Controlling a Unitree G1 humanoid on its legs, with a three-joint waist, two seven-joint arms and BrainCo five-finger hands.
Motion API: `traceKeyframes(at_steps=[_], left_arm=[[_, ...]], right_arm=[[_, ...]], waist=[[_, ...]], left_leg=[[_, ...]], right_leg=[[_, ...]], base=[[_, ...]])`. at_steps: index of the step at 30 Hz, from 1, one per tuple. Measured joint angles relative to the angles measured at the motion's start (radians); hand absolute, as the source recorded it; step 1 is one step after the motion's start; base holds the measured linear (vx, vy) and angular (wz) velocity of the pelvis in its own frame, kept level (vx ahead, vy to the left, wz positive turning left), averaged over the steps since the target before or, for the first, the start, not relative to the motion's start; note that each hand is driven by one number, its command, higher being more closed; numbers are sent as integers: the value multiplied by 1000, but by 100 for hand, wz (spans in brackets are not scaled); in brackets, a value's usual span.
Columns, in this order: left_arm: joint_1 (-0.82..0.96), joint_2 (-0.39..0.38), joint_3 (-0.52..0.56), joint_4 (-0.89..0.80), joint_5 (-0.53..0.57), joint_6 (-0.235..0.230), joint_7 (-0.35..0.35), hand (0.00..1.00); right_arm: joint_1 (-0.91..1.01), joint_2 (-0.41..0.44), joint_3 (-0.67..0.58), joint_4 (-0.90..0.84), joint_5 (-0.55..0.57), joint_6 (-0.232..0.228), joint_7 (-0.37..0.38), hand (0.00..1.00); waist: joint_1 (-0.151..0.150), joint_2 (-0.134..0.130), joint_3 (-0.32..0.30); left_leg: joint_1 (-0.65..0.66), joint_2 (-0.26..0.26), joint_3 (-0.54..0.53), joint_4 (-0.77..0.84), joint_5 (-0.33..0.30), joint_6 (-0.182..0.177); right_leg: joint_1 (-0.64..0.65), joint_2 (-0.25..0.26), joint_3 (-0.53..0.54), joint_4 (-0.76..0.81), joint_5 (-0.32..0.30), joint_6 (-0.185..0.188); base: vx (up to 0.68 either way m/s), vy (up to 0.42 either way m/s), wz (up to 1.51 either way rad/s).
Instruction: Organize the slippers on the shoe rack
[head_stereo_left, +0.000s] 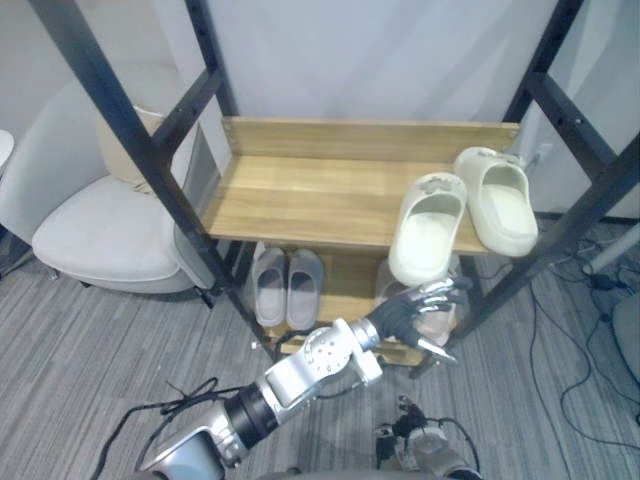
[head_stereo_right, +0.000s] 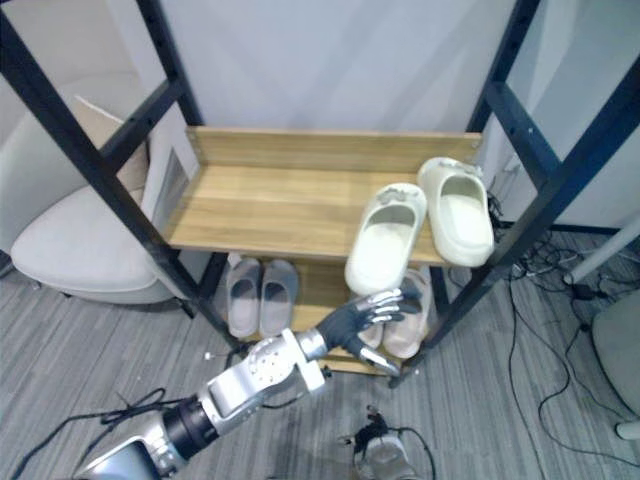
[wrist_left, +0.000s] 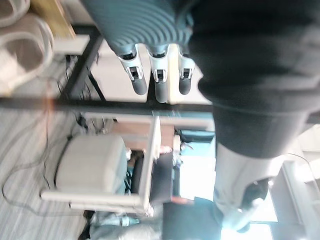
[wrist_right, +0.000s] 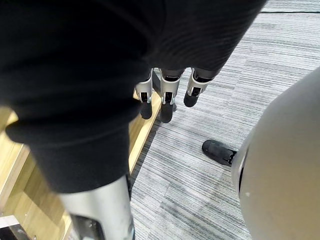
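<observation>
Left eye view: the left hand (head_stereo_left: 418, 308), fingers loosely spread and empty, hovers just below the cream slipper (head_stereo_left: 428, 228) overhanging the upper shelf (head_stereo_left: 300, 200). Push its overhanging end straight back, level with its mate (head_stereo_left: 497, 198). The right hand (wrist_right: 166, 107) hangs idle, fingers straight.

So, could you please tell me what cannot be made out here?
1. Pinkish slippers on the lower shelf, eye views: mostly hidden by the upper shelf, a cream slipper and the left hand.
2. Whether that hand touches them: unclear.
3. Grey slippers, far ends: under the upper shelf.
</observation>
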Motion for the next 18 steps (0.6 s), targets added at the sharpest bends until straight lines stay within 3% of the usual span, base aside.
traceKeyframes(at_steps=[18], left_arm=[[0,-1,116,57,37,-2,47,0]], right_arm=[[8,1,-40,-8,1,0,3,0]], waist=[[-2,-7,4]], left_leg=[[23,-2,6,-12,-4,7]], right_leg=[[15,-2,-1,0,-3,4]], base=[[4,3,0]])
